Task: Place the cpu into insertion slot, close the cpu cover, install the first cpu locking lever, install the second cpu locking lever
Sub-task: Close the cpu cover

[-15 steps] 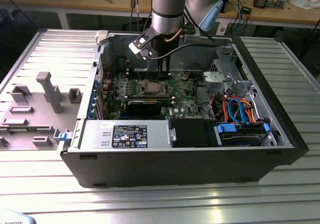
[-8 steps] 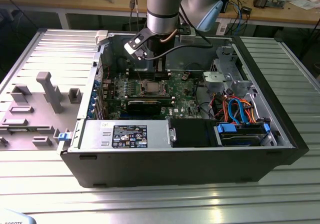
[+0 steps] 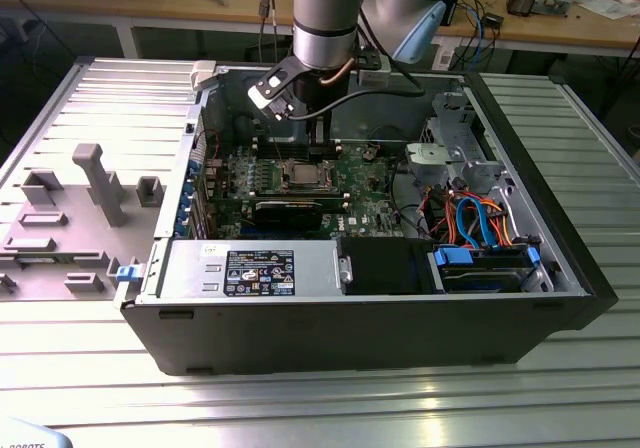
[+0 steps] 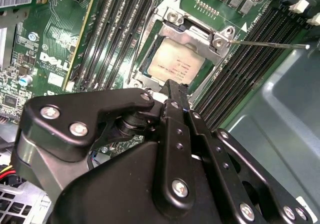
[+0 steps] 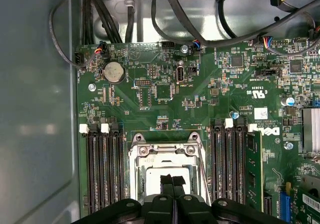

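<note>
Cpu [image 4: 175,64] sits flat in the insertion slot [image 5: 134,181], directly under the gripper [image 4: 172,88] tips. Its top is dull silvery-beige with faint print, square, and much smaller than the green motherboard [image 5: 165,99]. The cpu cover [image 4: 192,31], a silvery frame plate with screws at the corners, looks folded down around the chip, whose top shows through the window. A thin metal locking lever [image 4: 270,45] sticks out from one socket corner, running away from the gripper over the black memory slots [image 4: 240,79] toward the grey case wall. More memory slots flank the socket on both sides of the fingers [image 5: 167,181] in the first wrist view.

The two black fingers are pressed together with nothing between them. They point straight down at one edge of the chip; can't tell if the tips touch it or hang just above.

In the exterior view the arm [image 3: 325,13] drops near vertical into the open PC case [image 3: 560,258], wrist over the board, cpu [image 3: 300,176] right below it.
</note>
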